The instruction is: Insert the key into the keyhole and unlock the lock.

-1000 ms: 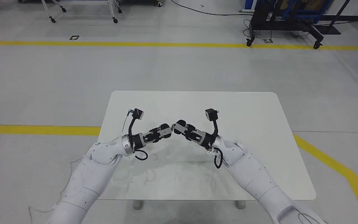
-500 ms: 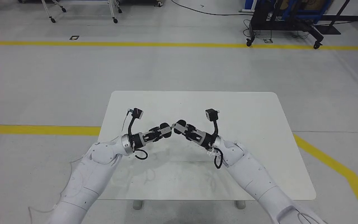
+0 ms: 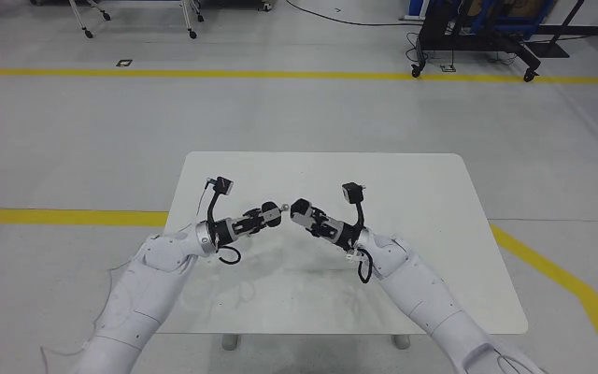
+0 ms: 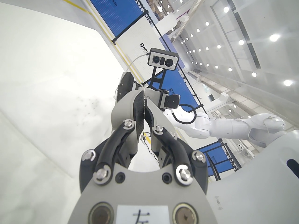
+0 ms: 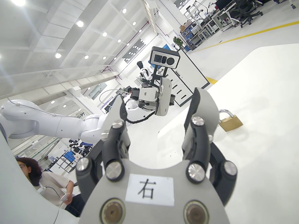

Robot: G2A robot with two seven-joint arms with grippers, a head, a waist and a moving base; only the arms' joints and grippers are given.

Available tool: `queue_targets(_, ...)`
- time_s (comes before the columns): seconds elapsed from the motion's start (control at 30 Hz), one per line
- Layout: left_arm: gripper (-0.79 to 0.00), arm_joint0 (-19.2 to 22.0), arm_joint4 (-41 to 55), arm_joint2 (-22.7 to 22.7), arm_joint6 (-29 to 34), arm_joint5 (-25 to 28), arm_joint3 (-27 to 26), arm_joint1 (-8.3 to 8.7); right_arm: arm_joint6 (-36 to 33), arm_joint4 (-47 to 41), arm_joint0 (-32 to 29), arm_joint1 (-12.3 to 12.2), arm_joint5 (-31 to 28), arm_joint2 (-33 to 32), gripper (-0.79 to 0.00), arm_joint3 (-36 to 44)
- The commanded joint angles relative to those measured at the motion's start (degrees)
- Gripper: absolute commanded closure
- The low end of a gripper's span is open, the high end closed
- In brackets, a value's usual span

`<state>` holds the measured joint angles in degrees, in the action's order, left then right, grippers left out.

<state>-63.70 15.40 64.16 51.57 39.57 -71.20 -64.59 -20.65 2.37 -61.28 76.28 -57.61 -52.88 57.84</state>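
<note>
Above the middle of the white table (image 3: 420, 187), my two grippers face each other tip to tip with a small gap. My left gripper (image 3: 272, 210) (image 4: 143, 94) is shut on a thin metal piece, the key (image 4: 145, 93), which pokes out between its pads. My right gripper (image 3: 297, 206) (image 5: 158, 95) stands open with nothing between its fingers, and the left gripper (image 5: 162, 108) hangs just beyond it. A brass padlock (image 5: 230, 122) with a silver shackle lies on the table past the right gripper's finger. The arms hide it from above.
The tabletop (image 5: 257, 82) is bare white around the padlock. Its far edge (image 3: 322, 154) borders open floor with a yellow line (image 3: 280, 73). Wheeled frames (image 3: 476, 42) stand far off on that floor.
The grippers were touching over the table's middle. The left arm has drawn back to the left, which opened a small gap. The right arm has barely moved.
</note>
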Motion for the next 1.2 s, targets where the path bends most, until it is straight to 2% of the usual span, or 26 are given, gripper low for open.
queue_targets(0.0,0.000,0.33,0.61,0.75,2.26,0.04,-0.22,0.34,0.00,0.00,0.00,0.00,0.00,0.00,-0.785,0.00)
queue_targets(0.07,0.000,0.67,1.04,1.18,5.10,-0.10,-0.49,0.66,-1.48,1.86,-0.16,-0.31,1.76,-0.19,-0.785,0.62)
queue_targets(0.1,0.000,0.88,1.07,1.21,6.97,-0.21,-0.71,0.82,-4.78,3.81,0.10,-0.73,0.72,-0.08,-0.785,1.25)
queue_targets(0.2,0.000,1.42,-1.12,1.05,12.28,0.54,-1.61,1.35,-8.43,4.66,-0.88,-2.69,-0.39,-4.00,-0.785,2.17)
queue_targets(0.3,0.000,1.35,-1.97,0.21,14.31,-1.16,-2.63,1.69,-12.72,4.79,-3.20,-4.62,-0.38,-7.43,-0.767,5.23)
queue_targets(0.33,0.000,1.45,-2.39,-0.13,14.82,-1.68,-2.89,1.80,-14.32,4.39,-3.87,-5.09,-0.11,-7.99,-0.656,6.39)
queue_targets(0.43,0.000,1.68,-3.46,-1.14,15.02,-1.87,-3.21,1.99,-18.05,2.27,-5.32,-6.11,1.62,-9.01,-0.388,9.41)
queue_targets(0.6,0.000,1.85,-4.52,-2.94,14.43,-1.29,-3.15,2.05,-23.43,-0.95,-5.08,-6.57,6.14,-7.36,-0.363,11.25)
queue_targets(0.9,0.000,2.19,-5.25,-4.14,13.50,-0.36,-3.03,2.41,-30.71,-9.62,-2.56,-6.54,7.09,-3.82,-0.326,8.36)
queue_targets(1.17,0.000,2.28,-5.33,-5.27,13.25,-0.11,-3.36,2.66,-32.02,-11.25,-1.10,-6.50,8.00,-2.18,-0.317,7.00)
